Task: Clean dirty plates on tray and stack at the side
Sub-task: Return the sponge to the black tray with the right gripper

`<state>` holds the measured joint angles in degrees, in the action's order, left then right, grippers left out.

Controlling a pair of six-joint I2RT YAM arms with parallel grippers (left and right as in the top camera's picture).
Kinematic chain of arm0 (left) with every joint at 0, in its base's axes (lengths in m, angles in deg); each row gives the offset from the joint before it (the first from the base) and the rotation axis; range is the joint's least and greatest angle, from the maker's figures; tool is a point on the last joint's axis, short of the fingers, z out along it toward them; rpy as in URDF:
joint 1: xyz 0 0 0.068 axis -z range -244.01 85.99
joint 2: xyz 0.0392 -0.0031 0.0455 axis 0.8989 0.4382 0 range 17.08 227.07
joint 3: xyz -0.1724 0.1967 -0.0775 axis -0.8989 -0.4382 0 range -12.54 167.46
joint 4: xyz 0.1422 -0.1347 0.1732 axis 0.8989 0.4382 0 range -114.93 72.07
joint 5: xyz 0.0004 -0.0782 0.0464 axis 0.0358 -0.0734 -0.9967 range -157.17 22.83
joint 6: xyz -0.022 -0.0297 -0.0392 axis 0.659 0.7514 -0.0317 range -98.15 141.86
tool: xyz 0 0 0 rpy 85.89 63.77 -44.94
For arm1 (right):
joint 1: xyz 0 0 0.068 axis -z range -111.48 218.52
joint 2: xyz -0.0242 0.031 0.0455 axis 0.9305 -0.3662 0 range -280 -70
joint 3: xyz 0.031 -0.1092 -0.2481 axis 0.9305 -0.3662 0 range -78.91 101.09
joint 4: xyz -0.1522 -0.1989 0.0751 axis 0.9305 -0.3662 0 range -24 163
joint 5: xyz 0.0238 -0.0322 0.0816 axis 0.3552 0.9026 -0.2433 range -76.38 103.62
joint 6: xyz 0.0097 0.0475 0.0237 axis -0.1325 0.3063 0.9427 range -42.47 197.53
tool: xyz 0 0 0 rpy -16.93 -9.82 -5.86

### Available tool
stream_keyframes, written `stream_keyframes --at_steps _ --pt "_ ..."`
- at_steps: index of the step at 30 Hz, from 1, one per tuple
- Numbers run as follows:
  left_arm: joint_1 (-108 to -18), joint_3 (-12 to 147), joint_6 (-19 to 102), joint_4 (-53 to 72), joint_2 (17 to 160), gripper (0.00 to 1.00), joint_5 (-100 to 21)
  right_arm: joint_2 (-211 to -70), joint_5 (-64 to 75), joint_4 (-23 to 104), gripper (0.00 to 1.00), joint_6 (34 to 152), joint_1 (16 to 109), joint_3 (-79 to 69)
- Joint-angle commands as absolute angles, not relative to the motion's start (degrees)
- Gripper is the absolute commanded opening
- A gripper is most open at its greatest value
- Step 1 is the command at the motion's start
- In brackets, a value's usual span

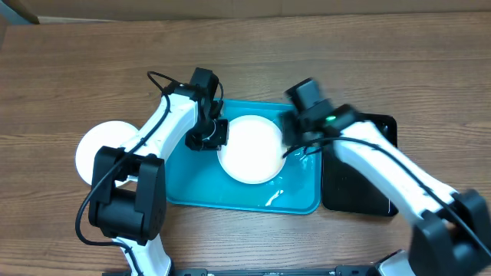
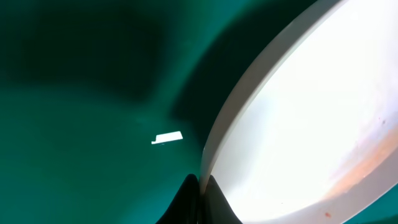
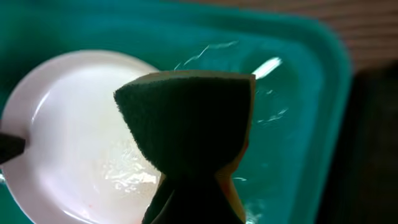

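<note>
A white plate [image 1: 249, 149] lies in the turquoise tray [image 1: 230, 195]. My left gripper [image 1: 215, 135] is shut on the plate's left rim; the left wrist view shows its fingers [image 2: 200, 186] pinching the rim of the plate [image 2: 311, 118], which has faint orange smears near its lower right. My right gripper [image 1: 295, 138] is at the plate's right edge, shut on a dark green sponge [image 3: 189, 124] with a yellow-orange underside, held above the wet plate [image 3: 74, 137] and tray [image 3: 298, 93]. Another white plate [image 1: 96, 149] sits on the table left of the tray.
A smaller black tray [image 1: 360, 192] lies right of the turquoise tray, under my right arm. Water streaks glint on the tray floor [image 1: 276, 195]. Wooden table surrounds everything.
</note>
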<state>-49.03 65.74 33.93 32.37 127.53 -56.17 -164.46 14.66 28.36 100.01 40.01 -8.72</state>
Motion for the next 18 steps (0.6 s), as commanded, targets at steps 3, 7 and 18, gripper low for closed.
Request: stream_keyframes --at_steps 3,7,18 --pt "-49.4 71.1 34.3 36.7 125.5 0.04 -68.5 -160.9 16.4 24.4 0.04 100.3 45.5 -7.1" --pt "-49.3 74.2 30.5 44.8 125.5 0.04 -72.2 -160.9 16.6 19.0 0.04 100.3 49.7 -7.1" --pt "-49.3 74.6 22.8 45.1 125.5 0.04 -57.7 -160.9 17.1 12.2 0.04 100.3 57.5 -7.1"
